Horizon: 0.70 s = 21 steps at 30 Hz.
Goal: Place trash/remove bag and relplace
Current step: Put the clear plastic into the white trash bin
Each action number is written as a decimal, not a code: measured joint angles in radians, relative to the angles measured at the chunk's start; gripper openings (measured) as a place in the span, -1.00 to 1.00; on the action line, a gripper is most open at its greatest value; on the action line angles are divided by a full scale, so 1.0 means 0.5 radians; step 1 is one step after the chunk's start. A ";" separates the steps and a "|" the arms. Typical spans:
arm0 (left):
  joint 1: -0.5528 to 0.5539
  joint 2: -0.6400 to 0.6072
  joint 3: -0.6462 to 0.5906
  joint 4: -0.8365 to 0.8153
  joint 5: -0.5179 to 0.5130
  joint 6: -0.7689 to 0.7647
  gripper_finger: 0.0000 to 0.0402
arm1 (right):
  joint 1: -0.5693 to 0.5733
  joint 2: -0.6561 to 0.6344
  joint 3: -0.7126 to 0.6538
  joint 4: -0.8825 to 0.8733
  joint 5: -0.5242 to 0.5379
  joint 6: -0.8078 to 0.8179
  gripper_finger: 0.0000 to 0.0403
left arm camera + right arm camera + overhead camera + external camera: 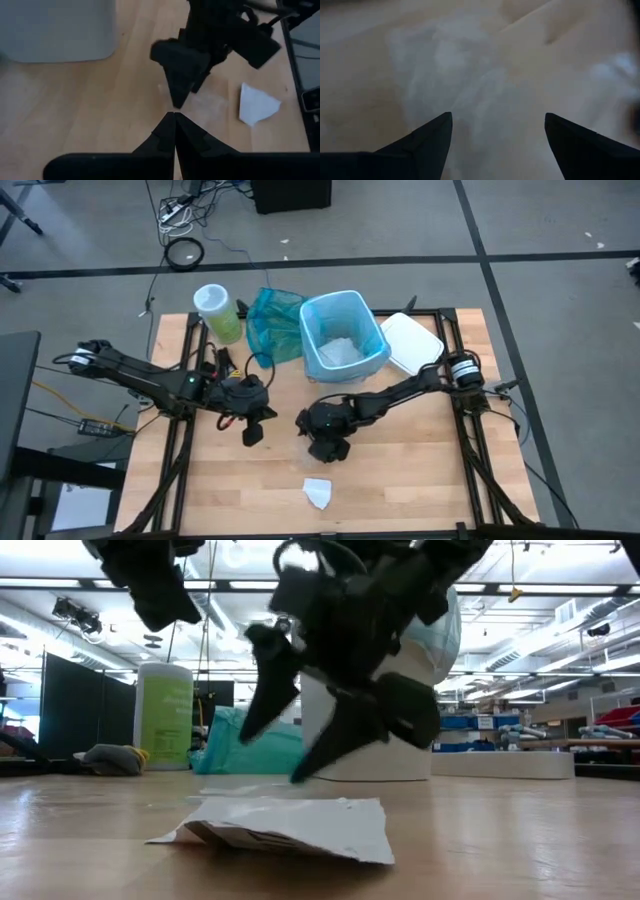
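Observation:
The bin (343,335) stands at the table's far middle. It is lined with the light sky-blue bag (318,308) and holds white crumpled trash (340,352). A white paper scrap (318,493) (290,825) (255,104) lies flat near the table's near edge. My right gripper (328,448) (270,755) (497,120) points down, open, over a blurred clear plastic bit (470,75) on the wood. Its fingers stand on either side of the bit without touching it. My left gripper (252,435) (174,115) is shut and hovers just left of the right gripper (180,75).
A darker teal bag (275,320) (250,745) and a pale green canister (218,312) (167,715) stand left of the bin. A white lid (410,342) lies to the bin's right. Bare wood lies to either side of the paper scrap. Dark frame rails run along both table sides.

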State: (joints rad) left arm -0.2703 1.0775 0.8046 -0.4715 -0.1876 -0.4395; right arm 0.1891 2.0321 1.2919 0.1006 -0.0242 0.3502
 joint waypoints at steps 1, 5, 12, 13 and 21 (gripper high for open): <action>0.000 -0.013 0.000 0.001 -0.003 0.004 -0.93 | -0.001 0.020 -0.001 -0.001 -0.030 0.019 0.50; 0.000 -0.056 0.000 0.004 -0.010 0.021 -0.93 | -0.004 0.074 0.002 -0.024 -0.109 0.140 0.50; 0.000 -0.073 0.000 0.001 -0.012 0.026 -0.93 | -0.006 0.084 0.003 -0.374 -0.102 0.348 0.19; 0.000 -0.073 0.000 0.002 -0.012 0.026 -0.93 | -0.006 0.084 0.003 -0.413 -0.102 0.353 0.09; 0.000 -0.073 0.000 -0.009 -0.014 0.061 -0.93 | -0.015 0.084 0.002 -0.548 -0.105 0.418 -0.88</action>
State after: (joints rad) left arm -0.2703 1.0409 0.8047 -0.4760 -0.1947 -0.4090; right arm 0.1818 2.0743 1.2930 -0.1734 -0.0767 0.5594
